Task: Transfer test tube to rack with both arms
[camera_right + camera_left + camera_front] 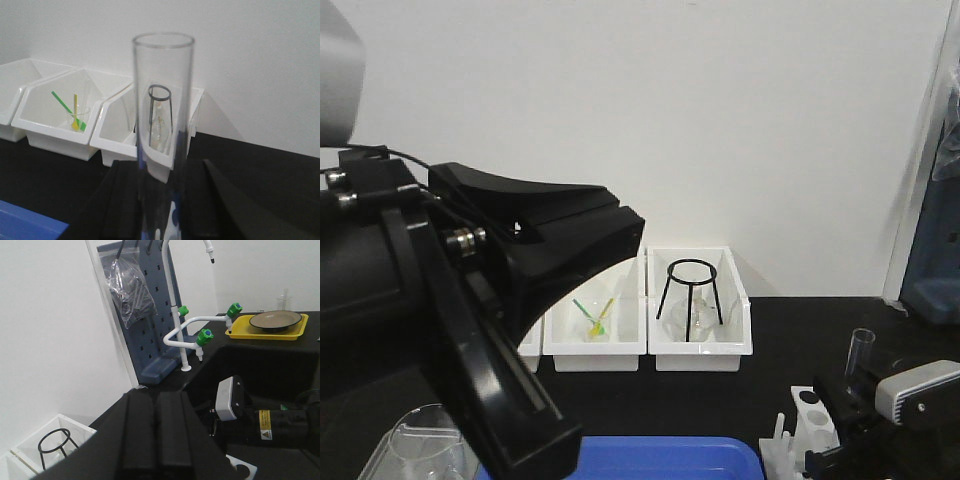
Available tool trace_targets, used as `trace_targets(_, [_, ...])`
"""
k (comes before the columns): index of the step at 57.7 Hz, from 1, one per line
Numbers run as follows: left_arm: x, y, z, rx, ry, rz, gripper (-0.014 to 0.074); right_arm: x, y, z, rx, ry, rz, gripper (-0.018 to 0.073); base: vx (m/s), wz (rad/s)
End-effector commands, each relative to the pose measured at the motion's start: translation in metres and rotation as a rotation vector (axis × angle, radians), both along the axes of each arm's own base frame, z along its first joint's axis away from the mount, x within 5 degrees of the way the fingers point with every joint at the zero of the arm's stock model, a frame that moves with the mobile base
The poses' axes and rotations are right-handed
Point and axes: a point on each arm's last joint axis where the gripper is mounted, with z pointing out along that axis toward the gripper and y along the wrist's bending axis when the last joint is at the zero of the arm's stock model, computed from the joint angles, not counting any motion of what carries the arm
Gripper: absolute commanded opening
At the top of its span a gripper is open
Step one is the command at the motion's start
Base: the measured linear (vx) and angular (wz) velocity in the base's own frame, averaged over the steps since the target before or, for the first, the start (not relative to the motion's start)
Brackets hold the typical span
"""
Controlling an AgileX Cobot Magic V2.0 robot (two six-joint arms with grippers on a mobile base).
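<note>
Right gripper (161, 210) is clamped on the slender clear glass test tube (162, 125), upright. The small white plastic rack (810, 412) sits just lower-left, I think. The left gripper (157, 435) has its fingers together.

We see a matte black benchtop (720, 395) set against a white wall. Along the wall, white open plastic bins (595, 358) stand side by side in a row. Near the front edge sits a small white plastic test-tube rack (812, 425), with a flat blue plastic tray (660, 462) to its left. The left wrist view shows a yellow rectangular tray (240, 333), a white pipe faucet with green knobs (186, 355) and a blue-grey pegboard (150, 315) on the same dark surface.
</note>
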Motion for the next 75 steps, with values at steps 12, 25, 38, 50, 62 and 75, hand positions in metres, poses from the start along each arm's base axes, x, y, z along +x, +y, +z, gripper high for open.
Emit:
trace_targets(12, [-0.008,0.005,0.021,-0.097,-0.076,-0.030,-0.0007,0.012,0.001,-0.002,0.013,-0.070,0.003,-0.0008,0.00,0.00])
trace_targets(25, [-0.008,0.005,0.021,-0.097,-0.076,-0.030,-0.0007,0.020,0.003,-0.022,0.008,-0.030,0.008,-0.0008,0.00,0.00])
trace_targets(38, [-0.008,0.005,0.021,-0.097,-0.076,-0.030,-0.0007,0.023,0.004,-0.035,0.004,0.007,0.009,-0.0008,0.00,0.00])
trace_targets(50, [-0.008,0.005,0.021,-0.096,-0.078,-0.030,-0.0007,0.023,0.004,-0.037,0.004,0.015,0.008,0.0022,0.00,0.00])
trace_targets(62, [-0.008,0.005,0.021,-0.095,-0.079,-0.030,-0.0007,0.023,0.004,-0.037,0.005,0.012,0.008,0.0169,0.00,0.00])
trace_targets(75, [-0.008,0.005,0.021,-0.095,-0.079,-0.030,-0.0007,0.022,0.004,-0.023,0.032,-0.072,0.010,0.0431,0.00,0.00])
